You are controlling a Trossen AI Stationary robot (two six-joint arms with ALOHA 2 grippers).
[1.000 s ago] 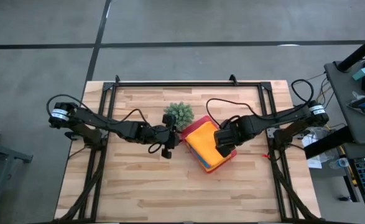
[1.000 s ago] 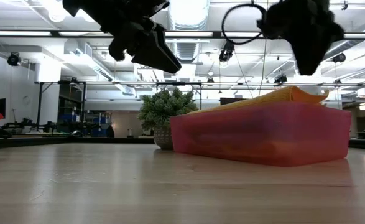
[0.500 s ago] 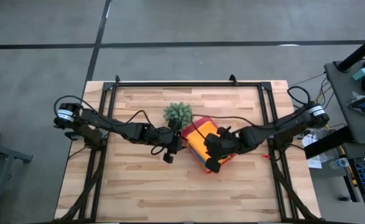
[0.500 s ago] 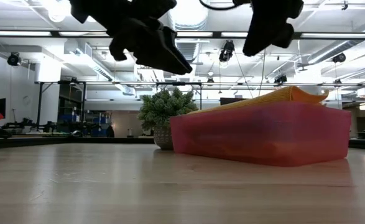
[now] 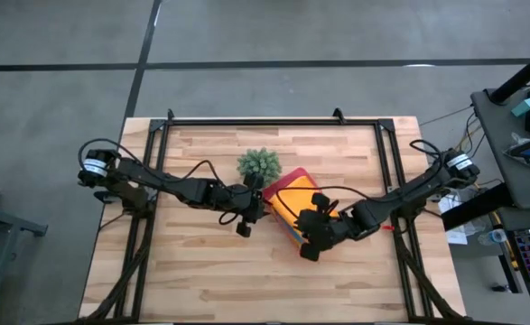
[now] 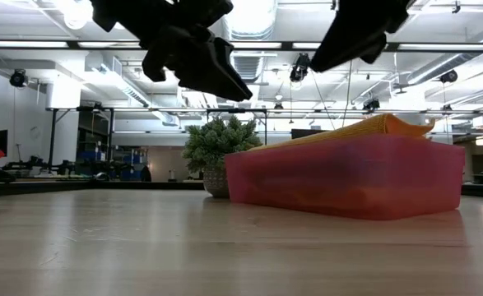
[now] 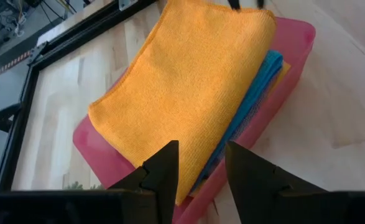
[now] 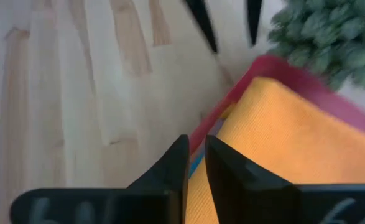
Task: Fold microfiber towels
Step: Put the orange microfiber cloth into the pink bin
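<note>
On the table (image 5: pixel 201 280), nearest the front edge, the right gripper (image 5: pixel 311 246) hangs above the tray's near corner, its 2 fingers (image 8: pixel 181 163) drawn almost together with only a thin gap, gripping nothing. Just behind it the pink tray (image 5: pixel 289 232) holds the stacked towels, an orange towel (image 7: pixel 188 81) on top and a blue towel (image 7: pixel 257 93) edge showing beneath. Beside the tray's left side hovers the left gripper (image 5: pixel 253 203), fingers (image 7: pixel 163 174) parted, empty. Farther back stands the plant (image 5: pixel 259 164), just beside the tray.
</note>
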